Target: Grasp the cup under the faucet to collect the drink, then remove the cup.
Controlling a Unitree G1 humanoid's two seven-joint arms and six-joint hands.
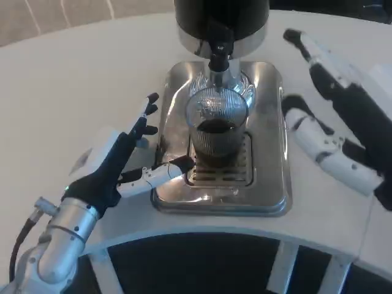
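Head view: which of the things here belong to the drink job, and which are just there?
Belongs to the job:
- ribbed glass cup, dark drink inside, standing on the grate
- faucet above it
- black dispenser
- left hand, open beside the cup, one fingertip near its base
- right hand, open, right of the tray

Just there:
- steel drip tray
- white table

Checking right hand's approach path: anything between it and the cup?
Head view: only bare metal drip tray lies between the right hand and the cup; no loose object in that stretch.
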